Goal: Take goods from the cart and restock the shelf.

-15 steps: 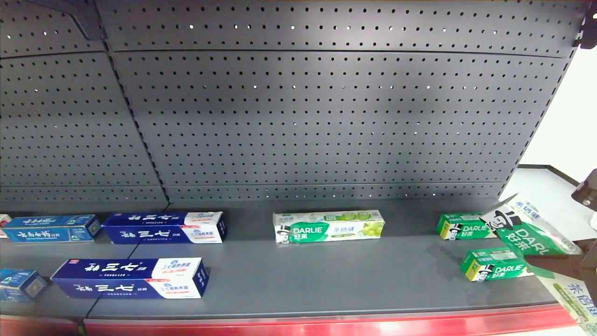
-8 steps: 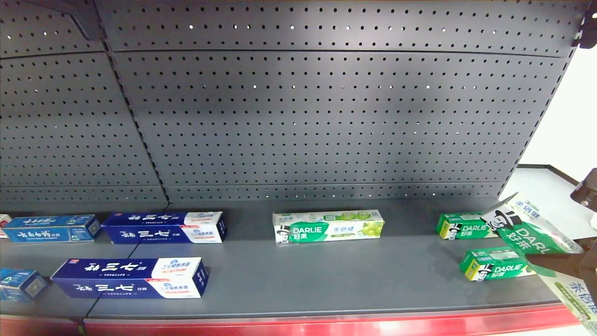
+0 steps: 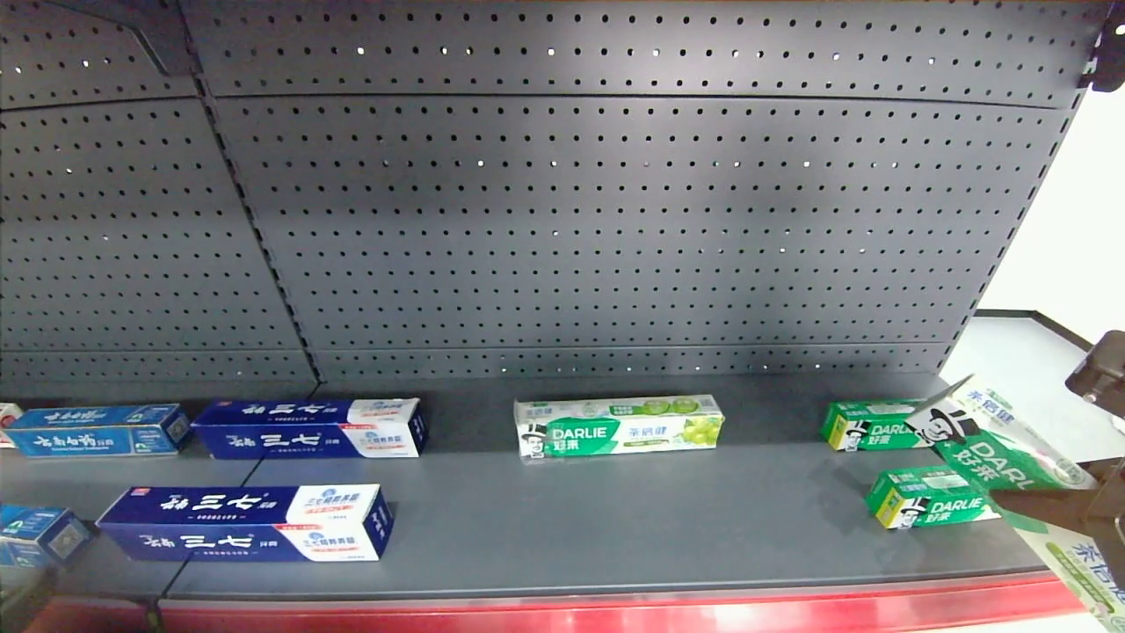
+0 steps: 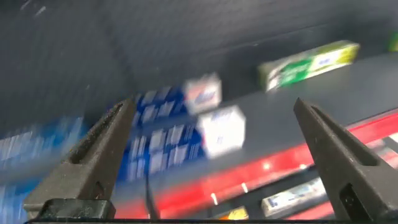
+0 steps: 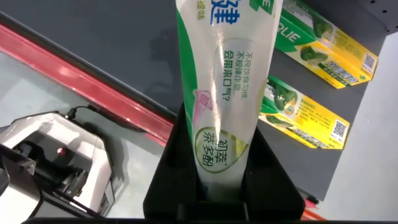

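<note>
Pale grey floor [image 3: 1019, 360], white wall [image 3: 1072, 220] rising behind the floor, dark skirting strip [image 3: 1055, 323] along the floor's far edge.

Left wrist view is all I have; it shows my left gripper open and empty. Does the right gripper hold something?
Observer: Yes. The right gripper is shut on a green box.
Operator: Where is that box?
Observer: It is tilted at the right end of the shelf, not lying flat.
Operator: What lies near it?
Observer: A rear short box and a front short box, both lying on the shelf.
</note>
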